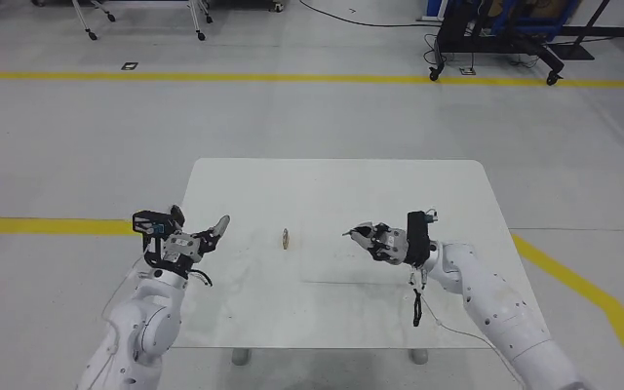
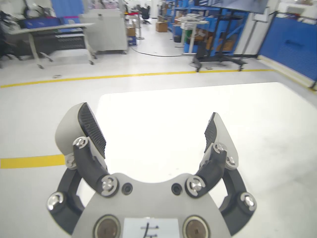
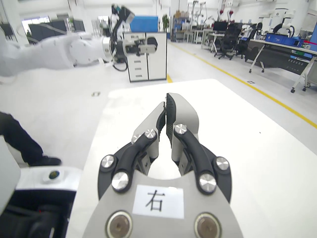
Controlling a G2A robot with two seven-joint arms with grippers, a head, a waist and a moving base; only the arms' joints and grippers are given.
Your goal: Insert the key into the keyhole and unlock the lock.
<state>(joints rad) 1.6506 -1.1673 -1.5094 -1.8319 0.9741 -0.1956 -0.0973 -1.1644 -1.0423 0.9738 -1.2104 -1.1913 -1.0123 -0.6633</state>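
With the left gripper splayed open and the right gripper pinched shut, the small unheld lock could skid or topple when nudged

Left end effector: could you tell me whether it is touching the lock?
Apart: the top view shows bare table between the left end effector and the lock.

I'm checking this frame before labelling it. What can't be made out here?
Top view: the small object on the table is too small to tell lock from key; no keyhole discernible.
Right wrist view: the right gripper is shut tight, so whether it pinches a key is hidden.
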